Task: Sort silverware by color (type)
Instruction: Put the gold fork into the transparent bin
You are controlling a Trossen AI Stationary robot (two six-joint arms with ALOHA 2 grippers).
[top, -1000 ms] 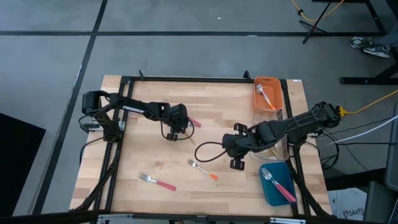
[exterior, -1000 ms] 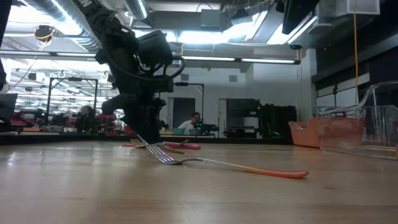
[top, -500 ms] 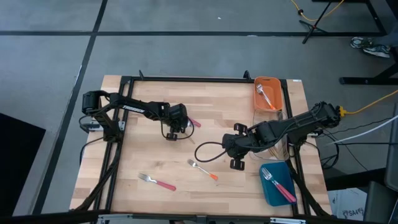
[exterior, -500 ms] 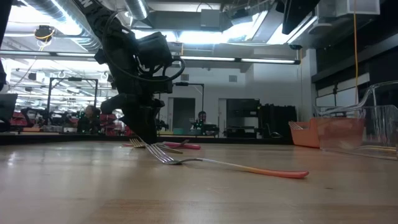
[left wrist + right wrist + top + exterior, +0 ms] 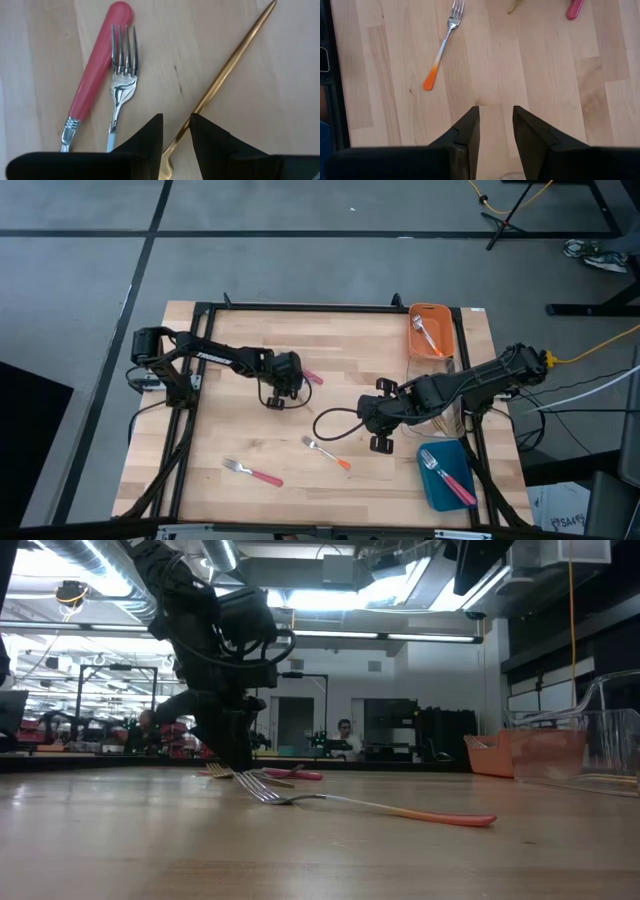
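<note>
White lettering runs along my left arm (image 5: 215,357) in the high view, reading "TROSSEN". I can't read any text elsewhere.

- Left arm: reaches from the table's left edge toward the middle, wrist bent downward.
- Left gripper (image 5: 176,131): low over the tabletop, its two dark fingers (image 5: 147,134) parted by a narrow gap, a thin gold utensil (image 5: 227,75) lying in that gap.
- Right arm: extends from the right edge toward the table's centre, held well above the tabletop.
- Right gripper (image 5: 495,125): fingers parted, nothing between them.
</note>
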